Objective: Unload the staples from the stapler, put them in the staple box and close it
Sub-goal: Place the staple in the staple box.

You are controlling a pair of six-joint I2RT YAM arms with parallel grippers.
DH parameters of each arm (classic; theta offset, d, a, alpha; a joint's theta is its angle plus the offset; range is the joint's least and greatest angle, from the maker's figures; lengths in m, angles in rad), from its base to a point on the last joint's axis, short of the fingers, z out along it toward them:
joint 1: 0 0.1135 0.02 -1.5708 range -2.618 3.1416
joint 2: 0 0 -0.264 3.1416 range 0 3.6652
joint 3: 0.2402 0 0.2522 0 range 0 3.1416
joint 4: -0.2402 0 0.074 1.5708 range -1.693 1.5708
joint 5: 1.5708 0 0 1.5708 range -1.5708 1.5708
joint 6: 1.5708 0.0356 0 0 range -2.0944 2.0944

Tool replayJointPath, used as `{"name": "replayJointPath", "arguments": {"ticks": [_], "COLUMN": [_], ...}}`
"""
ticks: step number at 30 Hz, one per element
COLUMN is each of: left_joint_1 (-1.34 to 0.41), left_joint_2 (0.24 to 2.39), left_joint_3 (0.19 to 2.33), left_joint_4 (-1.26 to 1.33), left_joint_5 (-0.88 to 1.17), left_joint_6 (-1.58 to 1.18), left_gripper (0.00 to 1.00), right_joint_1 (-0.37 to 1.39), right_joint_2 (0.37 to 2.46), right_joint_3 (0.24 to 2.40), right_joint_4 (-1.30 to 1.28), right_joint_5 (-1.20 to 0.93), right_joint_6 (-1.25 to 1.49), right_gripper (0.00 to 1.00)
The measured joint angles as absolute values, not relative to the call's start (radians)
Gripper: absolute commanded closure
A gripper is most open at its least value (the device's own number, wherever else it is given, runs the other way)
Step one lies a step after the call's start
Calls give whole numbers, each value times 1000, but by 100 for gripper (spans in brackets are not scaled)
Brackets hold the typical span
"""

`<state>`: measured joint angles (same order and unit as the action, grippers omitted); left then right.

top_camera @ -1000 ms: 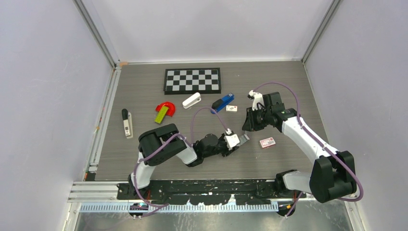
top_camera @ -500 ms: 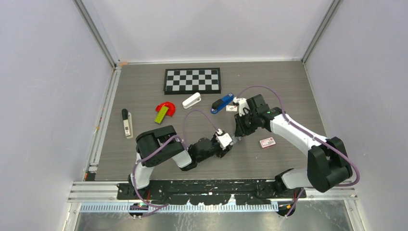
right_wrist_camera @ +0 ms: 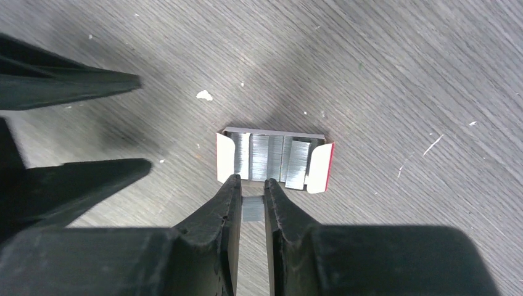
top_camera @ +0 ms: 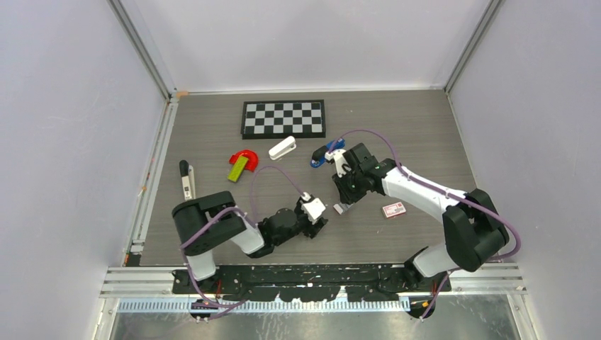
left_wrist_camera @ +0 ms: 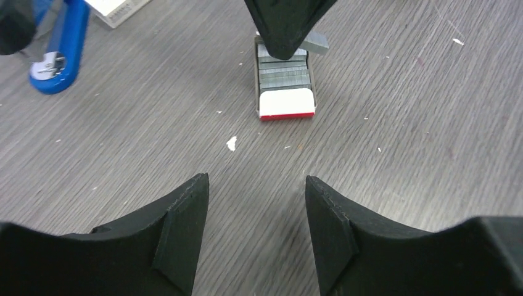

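The blue stapler [top_camera: 316, 159] lies behind the right arm, which partly covers it; the left wrist view catches its end [left_wrist_camera: 58, 49] at the top left. An open staples tray [right_wrist_camera: 274, 159] with a red-and-white flap [left_wrist_camera: 287, 105] rests on the table, with several grey staple strips in it. My right gripper [right_wrist_camera: 251, 182] is shut on a short strip of staples [right_wrist_camera: 253, 208] at the tray's near edge. Facing the tray from a short way off, my left gripper [left_wrist_camera: 256, 180] is open and holds nothing.
A white stapler [top_camera: 282, 148] and a checkerboard [top_camera: 284, 118] lie at the back. A red-and-green piece [top_camera: 242, 163] and a black-and-white tool [top_camera: 187, 181] are to the left. A small red box [top_camera: 394, 210] sits right of the tray.
The right gripper has moved left and nearer, down to the staples tray. The left gripper has drawn back to the left and opened wider.
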<state>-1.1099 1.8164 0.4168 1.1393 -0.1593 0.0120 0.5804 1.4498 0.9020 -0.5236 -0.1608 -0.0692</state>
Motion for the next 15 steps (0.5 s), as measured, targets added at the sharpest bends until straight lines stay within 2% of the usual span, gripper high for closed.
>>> {"name": "replayJointPath", "arguments": {"ticks": [15], "left_joint_1": [-1134], "left_joint_2": [1519], "left_joint_3": [277], "left_joint_4": [1054], "left_joint_5": [-238], "left_joint_6": [-45], "left_gripper": [39], "right_joint_1": [628], "right_joint_2": [1514], "right_joint_3": [908], "right_joint_4": [-487], "right_joint_5": [-30], "right_joint_6": [-78], "right_gripper": [82]}}
